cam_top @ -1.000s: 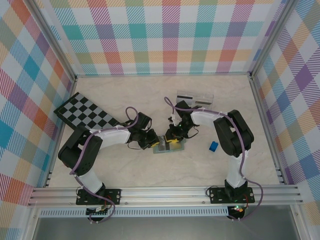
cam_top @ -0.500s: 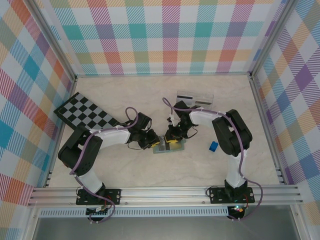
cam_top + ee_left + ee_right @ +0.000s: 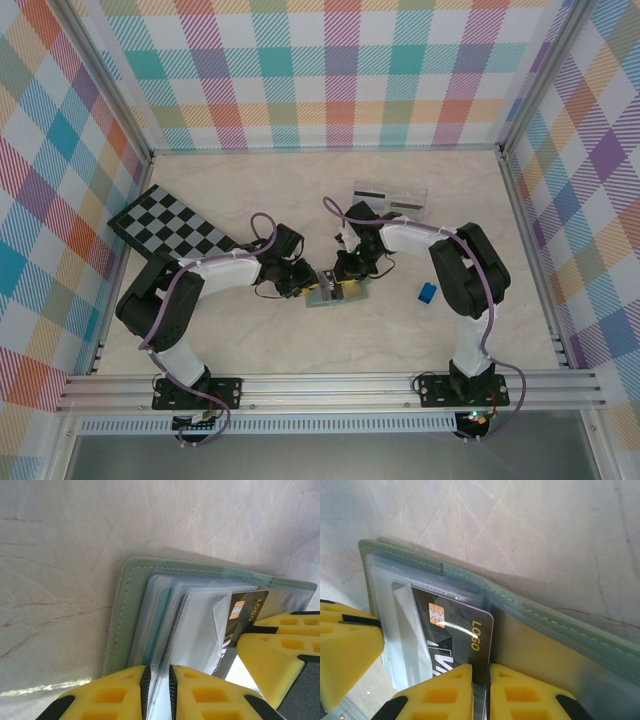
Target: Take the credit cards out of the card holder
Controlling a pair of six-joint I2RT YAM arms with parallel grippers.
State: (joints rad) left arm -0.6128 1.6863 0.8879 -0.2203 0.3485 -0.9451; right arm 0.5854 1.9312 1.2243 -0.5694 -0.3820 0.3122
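The sage-green card holder [image 3: 333, 293] lies open on the table between both arms. In the left wrist view its cover [image 3: 131, 605] and clear sleeves show, with a teal credit card [image 3: 161, 622] edge inside one sleeve. My left gripper [image 3: 158, 687] is part open around the clear sleeves at the holder's near edge. A dark credit card [image 3: 457, 630] with a gold chip and "LOGO" sticks partway out of a sleeve. My right gripper [image 3: 481, 680] is shut on that card's near edge. In the top view the left gripper [image 3: 308, 284] and the right gripper [image 3: 347, 281] meet over the holder.
A clear tray [image 3: 390, 194] holding a card with a black stripe stands at the back. A small blue block [image 3: 427, 292] lies right of the holder. A checkerboard mat [image 3: 170, 226] covers the left side. Patterned walls enclose the table.
The right jaws have closed tighter on the dark card and the right wrist has shifted slightly left. The left jaws have eased a little on the sleeves. The holder barely moved.
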